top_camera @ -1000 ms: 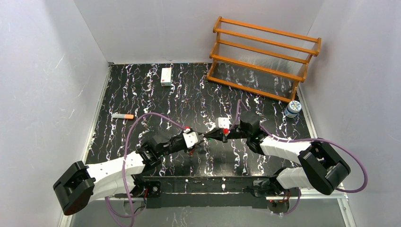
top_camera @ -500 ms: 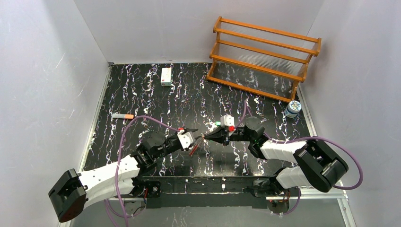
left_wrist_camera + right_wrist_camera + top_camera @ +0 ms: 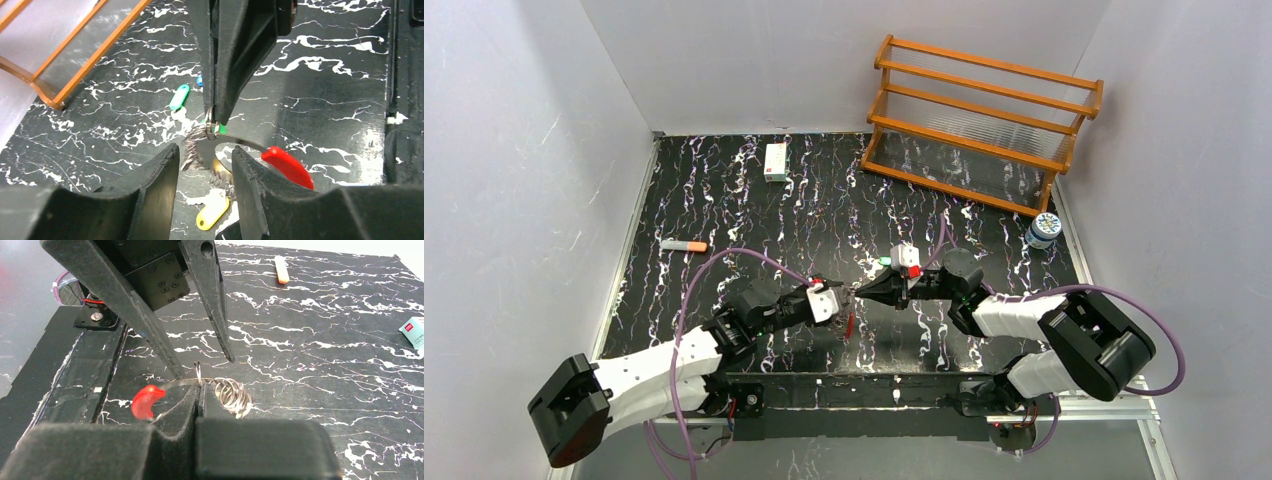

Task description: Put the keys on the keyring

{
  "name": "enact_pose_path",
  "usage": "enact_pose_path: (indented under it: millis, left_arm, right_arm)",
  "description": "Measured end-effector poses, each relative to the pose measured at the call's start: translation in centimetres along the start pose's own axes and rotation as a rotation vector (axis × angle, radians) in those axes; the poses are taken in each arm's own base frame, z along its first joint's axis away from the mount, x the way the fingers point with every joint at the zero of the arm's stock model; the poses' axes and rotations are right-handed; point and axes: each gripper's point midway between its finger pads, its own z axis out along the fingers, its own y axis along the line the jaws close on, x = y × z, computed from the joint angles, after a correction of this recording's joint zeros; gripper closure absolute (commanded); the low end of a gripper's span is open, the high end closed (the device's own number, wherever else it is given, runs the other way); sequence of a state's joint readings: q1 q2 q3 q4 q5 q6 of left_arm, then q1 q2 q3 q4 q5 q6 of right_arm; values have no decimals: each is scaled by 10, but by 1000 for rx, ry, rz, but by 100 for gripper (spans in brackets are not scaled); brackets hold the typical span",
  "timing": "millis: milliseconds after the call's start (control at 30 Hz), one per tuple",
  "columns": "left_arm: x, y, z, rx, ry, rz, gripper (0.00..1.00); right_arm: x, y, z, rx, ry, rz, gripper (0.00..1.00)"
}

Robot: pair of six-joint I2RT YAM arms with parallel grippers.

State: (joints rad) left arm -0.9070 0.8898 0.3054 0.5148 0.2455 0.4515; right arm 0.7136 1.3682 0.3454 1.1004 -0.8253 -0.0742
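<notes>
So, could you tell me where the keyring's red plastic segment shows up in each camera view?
Top external: red segment, just below picture centre.
Left wrist: red segment, lower right of centre.
Right wrist: red segment, lower left.
Shared landmark: the shut right gripper, pinching the keyring a short way from the red piece in all three views.
</notes>
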Motion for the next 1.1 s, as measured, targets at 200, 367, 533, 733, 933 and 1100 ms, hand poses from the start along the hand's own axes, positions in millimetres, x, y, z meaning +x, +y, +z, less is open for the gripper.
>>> enact_pose_path:
  millis: [200,367,533,733,933,1100]
  left_arm:
    - [3,-7,0,36,5,4,65]
    - [-2,-5,1,27,-15,2,75]
    - [-6,-2,5,17,-34,-6,83]
    - [-6,-5,7,30,-39,-16,100]
    - [-7,-8,7,46,-44,-27,100]
    - [-4,-8,7,48,-25,-33,100]
  right_arm:
    - [2,0,1,0,0,8,99]
    - [5,0,1,-3,4,23,99]
    - [4,1,1,-11,0,20,99]
    - [4,0,1,-7,0,19,99]
    - [4,-2,0,2,1,19,64]
    - [5,-5,0,18,11,9,47]
